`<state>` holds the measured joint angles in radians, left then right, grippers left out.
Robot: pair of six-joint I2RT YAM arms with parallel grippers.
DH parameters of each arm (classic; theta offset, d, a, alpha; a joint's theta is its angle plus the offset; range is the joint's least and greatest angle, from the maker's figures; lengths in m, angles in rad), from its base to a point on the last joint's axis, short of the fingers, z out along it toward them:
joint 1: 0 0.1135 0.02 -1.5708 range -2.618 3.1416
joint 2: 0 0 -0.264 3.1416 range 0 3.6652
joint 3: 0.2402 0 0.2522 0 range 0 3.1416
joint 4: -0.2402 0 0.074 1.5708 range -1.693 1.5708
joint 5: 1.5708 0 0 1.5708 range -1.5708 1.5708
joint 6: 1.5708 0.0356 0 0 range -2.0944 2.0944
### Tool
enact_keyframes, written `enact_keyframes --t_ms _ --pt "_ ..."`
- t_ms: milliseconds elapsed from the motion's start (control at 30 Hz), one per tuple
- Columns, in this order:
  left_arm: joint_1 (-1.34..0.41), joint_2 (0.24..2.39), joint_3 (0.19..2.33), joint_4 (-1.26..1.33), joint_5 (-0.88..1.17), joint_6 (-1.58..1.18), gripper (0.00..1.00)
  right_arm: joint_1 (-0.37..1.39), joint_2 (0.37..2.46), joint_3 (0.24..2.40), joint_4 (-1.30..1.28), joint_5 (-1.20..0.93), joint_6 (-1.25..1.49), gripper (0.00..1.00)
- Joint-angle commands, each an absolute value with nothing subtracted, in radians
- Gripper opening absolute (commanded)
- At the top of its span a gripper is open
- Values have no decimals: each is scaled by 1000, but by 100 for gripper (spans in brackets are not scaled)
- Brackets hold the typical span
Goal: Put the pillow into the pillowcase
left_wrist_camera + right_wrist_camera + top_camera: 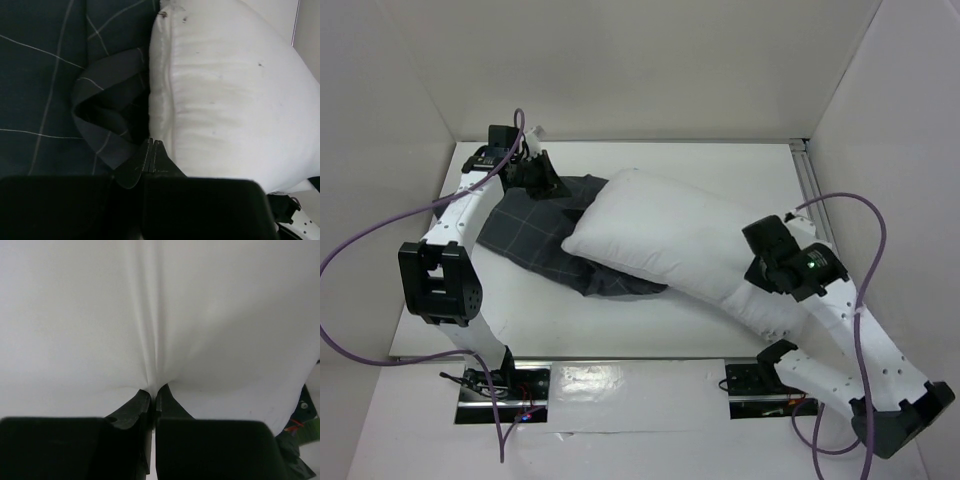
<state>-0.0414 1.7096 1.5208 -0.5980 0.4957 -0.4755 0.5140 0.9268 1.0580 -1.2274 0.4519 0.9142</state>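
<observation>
Brightly, evenly lit from above, with soft shadow under the pillow (pixel 660 230) toward the near edge of the tabletop (pixel 620 335). Washed near-featureless white in the right wrist view; dim, slightly soft over the pillowcase (pixel 45 75) in the left.

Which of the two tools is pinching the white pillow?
The right tool, puckering the pillow between its tips; the left tool holds the dark checked pillowcase instead.

Top cam: fixed, high at the near edge, looks down over the whole desk (pixel 620 340). Left wrist cam: close-up, faces pillowcase (pixel 40 75) and pillow (pixel 225 100) end. Right wrist cam: right against the pillow, frame nearly all white. Pillow's in all three.
</observation>
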Motion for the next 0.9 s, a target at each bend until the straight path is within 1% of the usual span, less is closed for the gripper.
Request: enact_keyframes --t_ms 0,67,167,200,233,267,300,333,367,400,433,533,600,633,667,700,733,767,800,867 --pt "-41 1675 1557 -575 512 -468 0 399 865 1112 -1315 503 847 0" --pt "-41 1675 1557 -575 512 -468 0 296 856 1112 -1315 491 761 0" --pt "-23 1675 1557 -575 512 -468 0 279 844 1132 -1315 480 750 0" --pt "-23 1675 1557 -575 512 -468 0 296 844 1146 -1315 480 750 5" --pt "-23 1675 1557 -575 512 -468 0 307 844 1173 -1315 480 750 19" --pt "-23 1675 1557 -575 512 -459 0 316 844 1193 -1302 468 726 53" --pt "-23 1675 1557 -575 523 -459 0 316 844 1215 -1284 454 700 66" --pt "-23 1675 1548 -575 523 -459 0 316 844 1256 -1261 436 674 75" --pt "-23 1675 1548 -575 523 -459 0 316 854 1273 -1203 386 620 89" --pt "-23 1684 1548 -575 523 -459 0 316 864 1288 -1171 352 592 93" --pt "-23 1684 1548 -575 523 -459 0 316 896 1311 -1140 316 571 95" --pt "-73 1704 1539 -575 511 -459 0 316 992 1324 -996 94 522 99" --pt "-83 1730 1539 -586 483 -459 0 363 1037 1296 -838 45 522 99" --pt "-97 1730 1528 -586 483 -459 0 395 1064 1296 -786 44 531 100" --pt "-107 1739 1528 -586 473 -471 0 481 1128 1296 -697 58 540 100" --pt "-107 1740 1528 -586 462 -471 0 533 1168 1307 -666 96 540 100" --pt "-118 1749 1516 -586 462 -471 0 590 1213 1327 -646 147 540 100" --pt "-118 1749 1516 -586 450 -471 0 644 1314 1388 -646 244 540 100" --pt "-127 1738 1502 -586 439 -483 0 723 1368 1428 -637 280 540 100" --pt "-136 1715 1479 -586 424 -483 0 784 1502 1517 -637 325 531 100"
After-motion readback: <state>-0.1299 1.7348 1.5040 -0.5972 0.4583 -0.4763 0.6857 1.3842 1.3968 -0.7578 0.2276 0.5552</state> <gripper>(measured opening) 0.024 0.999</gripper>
